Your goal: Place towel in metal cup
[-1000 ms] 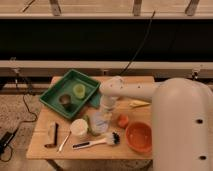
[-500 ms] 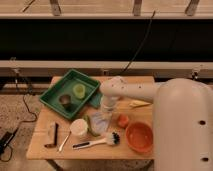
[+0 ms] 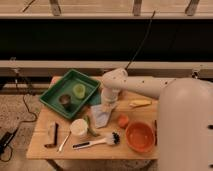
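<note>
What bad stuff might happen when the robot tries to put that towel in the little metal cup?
The tool is shut on one edge of the towel, so the limp cloth may slip out when lifted. The metal cup is small and sits beside the yellow-green cup in the tray, so the towel may miss or drape over.

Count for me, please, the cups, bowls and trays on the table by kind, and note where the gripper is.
Cups: 3 (metal cup, yellow-green cup, white cup)
Bowls: 1 (orange bowl)
Trays: 1 (green tray)
Total: 5
Gripper: shut on the towel at its top edge, beside the tray.
</note>
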`<state>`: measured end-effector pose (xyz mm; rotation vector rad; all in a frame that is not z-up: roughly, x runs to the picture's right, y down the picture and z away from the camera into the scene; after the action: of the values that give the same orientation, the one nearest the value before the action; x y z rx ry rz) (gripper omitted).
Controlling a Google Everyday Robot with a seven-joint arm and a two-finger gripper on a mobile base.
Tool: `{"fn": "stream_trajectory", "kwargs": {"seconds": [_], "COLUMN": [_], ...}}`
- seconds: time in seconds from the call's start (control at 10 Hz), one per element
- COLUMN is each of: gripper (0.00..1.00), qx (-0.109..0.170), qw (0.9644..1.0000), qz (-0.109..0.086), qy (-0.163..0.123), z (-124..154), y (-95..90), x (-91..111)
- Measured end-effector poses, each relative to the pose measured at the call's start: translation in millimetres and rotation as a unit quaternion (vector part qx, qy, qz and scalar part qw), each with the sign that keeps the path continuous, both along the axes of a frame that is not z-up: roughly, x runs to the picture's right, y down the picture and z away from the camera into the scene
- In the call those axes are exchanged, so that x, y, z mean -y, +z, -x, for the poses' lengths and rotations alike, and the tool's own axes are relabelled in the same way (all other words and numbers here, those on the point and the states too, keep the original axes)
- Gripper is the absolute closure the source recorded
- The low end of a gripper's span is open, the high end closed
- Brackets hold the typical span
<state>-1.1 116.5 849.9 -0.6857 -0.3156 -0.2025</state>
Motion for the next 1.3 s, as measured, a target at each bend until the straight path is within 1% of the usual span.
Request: {"fn": "stream_trajectory", "kwargs": {"seconds": [0.1, 0.4, 0.5, 0.7, 0.8, 1.0, 1.1, 1.3], "gripper": [1.00, 1.00, 1.00, 1.00, 1.00, 1.00, 1.00, 1.00], "qx": [0.005, 0.018, 0.023, 0.039, 0.052, 0.071, 0.085, 0.107], "qw": [0.9999, 0.9994, 0.9993, 0.9988, 0.9981, 0.9967, 0.9954, 0.9929], "qz": [-0.011, -0.030, -0.031, -0.030, -0.028, -0.028, -0.027, -0.020], "qy": [0.002, 0.003, -0.001, -0.009, -0.017, -0.027, -0.035, -0.048], "z": [0.2, 4.5, 6.4, 23.5, 40.7, 66.4, 87.4, 121.4], "y": [-9.8, -26.3, -30.5, -42.0, -49.6, -58.0, -64.4, -71.4], "x": [19.6, 50.5, 56.1, 68.3, 74.8, 82.4, 87.7, 90.4]}}
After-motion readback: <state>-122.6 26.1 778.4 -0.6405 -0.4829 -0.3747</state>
